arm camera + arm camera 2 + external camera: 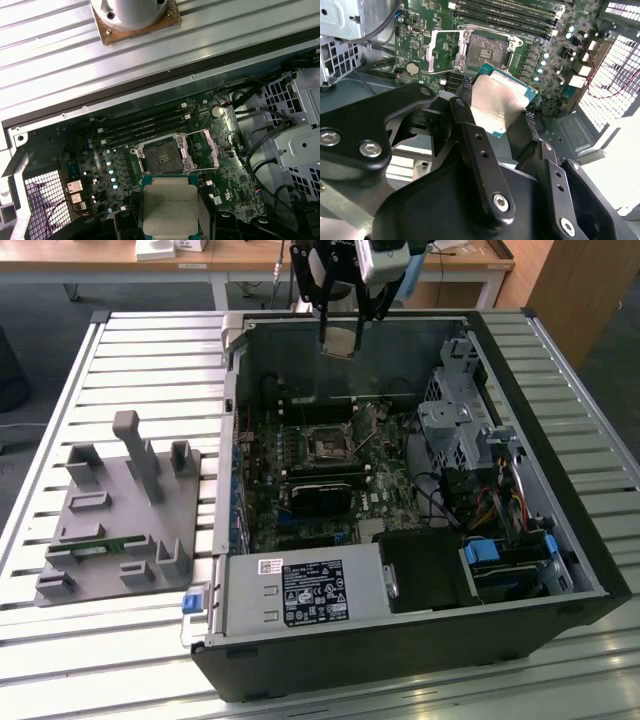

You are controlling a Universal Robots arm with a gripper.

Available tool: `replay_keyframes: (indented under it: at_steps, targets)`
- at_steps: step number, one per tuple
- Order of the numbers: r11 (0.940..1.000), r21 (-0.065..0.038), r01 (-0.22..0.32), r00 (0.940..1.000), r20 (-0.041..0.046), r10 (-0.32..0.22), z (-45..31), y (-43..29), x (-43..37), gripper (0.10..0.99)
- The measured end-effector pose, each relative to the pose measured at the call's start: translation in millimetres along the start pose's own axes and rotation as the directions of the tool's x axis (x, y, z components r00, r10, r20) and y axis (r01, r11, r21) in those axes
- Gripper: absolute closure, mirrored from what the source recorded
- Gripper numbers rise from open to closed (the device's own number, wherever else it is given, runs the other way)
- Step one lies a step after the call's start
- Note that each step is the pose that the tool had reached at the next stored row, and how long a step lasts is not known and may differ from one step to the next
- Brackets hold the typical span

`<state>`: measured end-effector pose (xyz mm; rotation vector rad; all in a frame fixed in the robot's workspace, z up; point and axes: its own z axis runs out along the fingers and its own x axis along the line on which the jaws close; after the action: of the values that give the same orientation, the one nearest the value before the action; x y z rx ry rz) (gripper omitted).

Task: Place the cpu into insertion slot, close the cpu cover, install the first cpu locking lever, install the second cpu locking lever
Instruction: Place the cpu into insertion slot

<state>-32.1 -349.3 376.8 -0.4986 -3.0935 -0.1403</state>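
**cpu held above the open socket**

Your pincer (pixel 497 114) is clamped on the cpu (pixel 502 97), gripping it by two opposite edges with the silver top facing up. In the exterior view it hangs high over the far side of the computer case (pixel 400 645), well apart from the board. The insertion slot (pixel 161 157) lies bare below. The cpu cover (pixel 213 150) is swung open just beside it, so nothing seems to block the way in.

I judge the step in hand to be the placing. To do it well:

- Square the chip's edges to the socket rim while you are high.
- In the second wrist view the chip looks slightly turned against the socket, so correct that first.
- Keep it level and lower it straight, never sliding it across the contacts.
- Let it settle without pressing.
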Motion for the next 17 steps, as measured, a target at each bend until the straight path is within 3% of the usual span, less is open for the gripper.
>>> replay_keyframes:
  at_steps: [17]
  targets:
    - [0.9971, -0.002, -0.077, 0.997, 0.0067, 0.077, 0.0, 0.0, 0.0, 0.557]
